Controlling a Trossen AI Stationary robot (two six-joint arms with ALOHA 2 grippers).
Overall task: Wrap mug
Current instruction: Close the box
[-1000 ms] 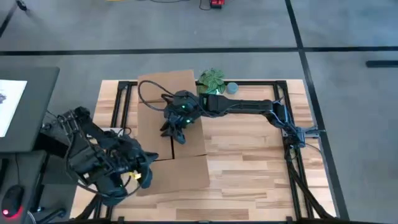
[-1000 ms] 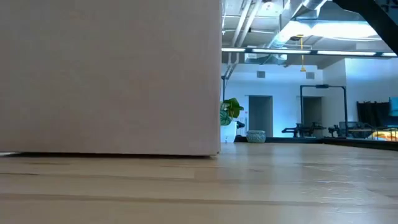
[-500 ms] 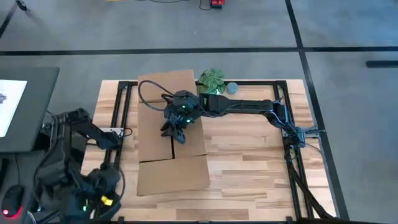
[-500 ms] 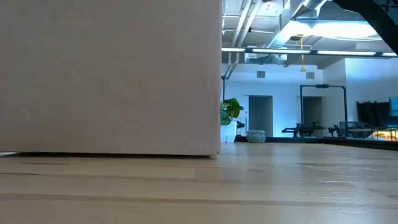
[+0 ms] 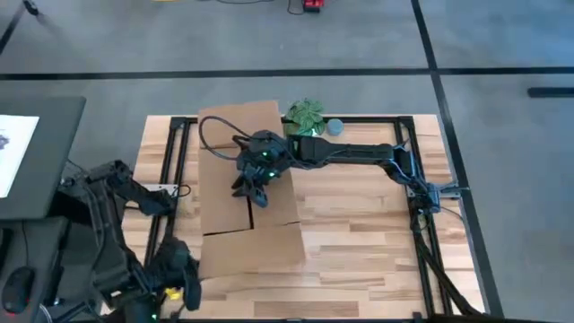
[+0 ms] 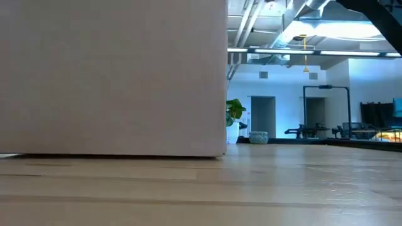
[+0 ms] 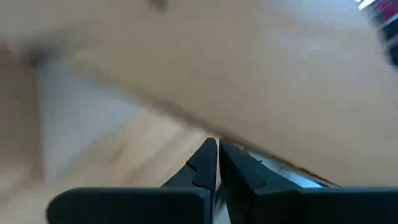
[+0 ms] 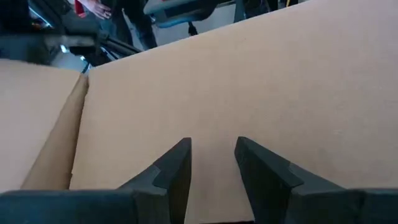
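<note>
Both arms are showing matte black, jointed links with black cables looping along them. The right pincer [image 5: 254, 190] is glowing with a small green light; the left pincer [image 5: 173, 289] is wearing a yellow marking.

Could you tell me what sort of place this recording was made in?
Probably a robotics lab or workshop in an industrial-style room. A wooden table on a dark metal frame stands on grey floor marked with tape lines, and the low view shows exposed ceiling ducts and equipment racks behind.
</note>
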